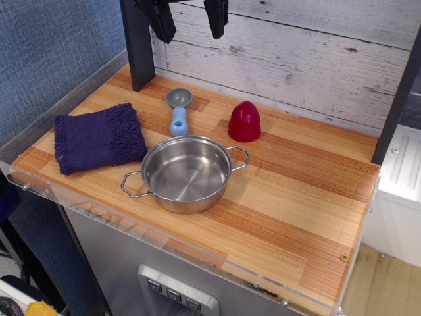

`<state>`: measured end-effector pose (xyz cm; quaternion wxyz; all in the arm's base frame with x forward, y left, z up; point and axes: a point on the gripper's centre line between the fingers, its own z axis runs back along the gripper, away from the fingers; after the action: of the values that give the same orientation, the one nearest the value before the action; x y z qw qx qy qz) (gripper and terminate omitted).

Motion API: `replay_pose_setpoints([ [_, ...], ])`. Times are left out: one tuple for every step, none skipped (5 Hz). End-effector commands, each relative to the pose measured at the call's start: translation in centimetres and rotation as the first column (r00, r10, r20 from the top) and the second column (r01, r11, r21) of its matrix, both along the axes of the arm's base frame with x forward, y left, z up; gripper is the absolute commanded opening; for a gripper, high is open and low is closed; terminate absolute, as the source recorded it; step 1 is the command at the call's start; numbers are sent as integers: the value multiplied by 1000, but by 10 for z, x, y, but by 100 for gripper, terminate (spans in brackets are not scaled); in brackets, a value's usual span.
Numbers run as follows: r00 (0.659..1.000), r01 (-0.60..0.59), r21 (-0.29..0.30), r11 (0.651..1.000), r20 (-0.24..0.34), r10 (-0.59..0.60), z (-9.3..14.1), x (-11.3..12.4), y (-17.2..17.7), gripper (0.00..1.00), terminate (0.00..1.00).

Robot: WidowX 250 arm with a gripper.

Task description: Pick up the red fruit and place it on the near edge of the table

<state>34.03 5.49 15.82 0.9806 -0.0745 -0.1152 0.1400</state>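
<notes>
Whitewashed plank wall at the back, blue textured panel on the left, and a wooden table [309,230] with a clear acrylic rim running along the near edge. So the red fruit [245,121] is sitting upright on its flat base toward the far side, just beyond the right handle of the steel pot [186,172], close but I don't think touching. Left of it lies a little blue-handled scoop [178,110], and a purple towel [99,137] is off on the left. The hand [189,20] hangs way up at the top, left of the fruit, fingers spread apart with nothing between them. My guess on handling: it looks like light, hard, glossy plastic, so slippery, and the dome tapers to a point, meaning a pinch up high would probably squirt it out. I'd come straight down and squeeze low, near the wide base. Near edge right of the pot looks free for the drop.
</notes>
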Motion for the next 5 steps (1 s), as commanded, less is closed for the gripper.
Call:
replay_pose_setpoints([
  [1000, 0, 0, 1000, 0, 0, 0, 0, 0, 100, 0],
  [999, 48, 11, 999, 10, -48, -12, 12, -11, 100, 0],
  [997, 78, 15, 997, 8, -78, -26, 22, -21, 100, 0],
  [995, 97, 30, 995, 2, -98, -39, 29, -29, 100, 0],
  [997, 74, 34, 997, -6, -73, -52, 31, -30, 100, 0],
])
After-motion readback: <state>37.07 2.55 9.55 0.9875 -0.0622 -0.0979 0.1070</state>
